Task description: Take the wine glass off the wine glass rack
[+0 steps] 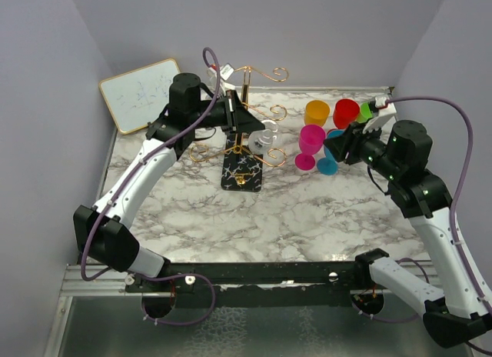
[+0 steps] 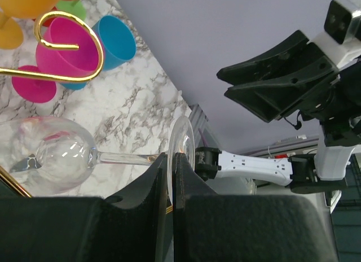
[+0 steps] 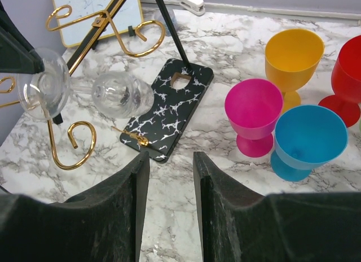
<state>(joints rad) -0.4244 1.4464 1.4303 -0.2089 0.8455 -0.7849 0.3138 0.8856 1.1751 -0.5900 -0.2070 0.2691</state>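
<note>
The gold wire wine glass rack (image 1: 244, 88) stands on its black white-veined base (image 1: 243, 171) at the table's middle back. A clear wine glass (image 1: 267, 134) hangs upside down beside the rack's post, foot up and bowl down. My left gripper (image 1: 231, 111) is shut on the glass's round foot (image 2: 183, 149); the stem and bowl (image 2: 53, 154) stretch left in the left wrist view, under a gold curled arm (image 2: 73, 44). My right gripper (image 1: 335, 148) is open and empty, over the table right of the rack. The right wrist view shows the glass (image 3: 121, 94) and the base (image 3: 169, 107).
Coloured plastic goblets stand right of the rack: pink (image 1: 310, 145), blue (image 1: 330, 158), orange (image 1: 317, 113), red (image 1: 345, 112) and a green one behind. A small whiteboard (image 1: 141, 94) leans at the back left wall. Grey walls close in on three sides.
</note>
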